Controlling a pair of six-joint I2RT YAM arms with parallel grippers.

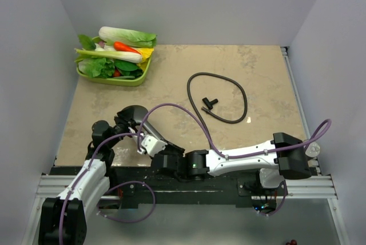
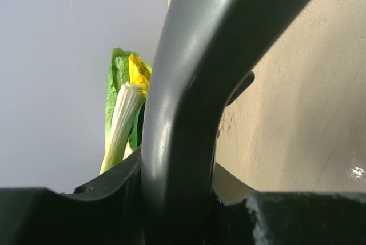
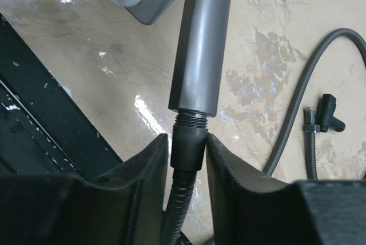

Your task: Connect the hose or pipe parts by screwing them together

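My left gripper (image 1: 122, 123) (image 2: 177, 199) is shut on the dark grey shower head (image 1: 135, 113) (image 2: 183, 102), near the table's front left. In the right wrist view its straight handle (image 3: 200, 56) points down and ends in bare threads. The hose's end nut (image 3: 189, 145) sits just below those threads, in line with the handle. My right gripper (image 1: 148, 142) (image 3: 189, 139) is closing its pads (image 3: 229, 165) on both sides of that nut. The rest of the hose (image 1: 220, 93) lies looped on the table, with its other end nut (image 3: 310, 126) free.
A small black T-shaped piece (image 1: 209, 103) (image 3: 330, 112) lies inside the hose loop. At the back left stands a green tray (image 1: 121, 81) of vegetables; a leek (image 2: 121, 125) shows past the shower head. Purple cables arch over both arms. A black rail runs along the near table edge.
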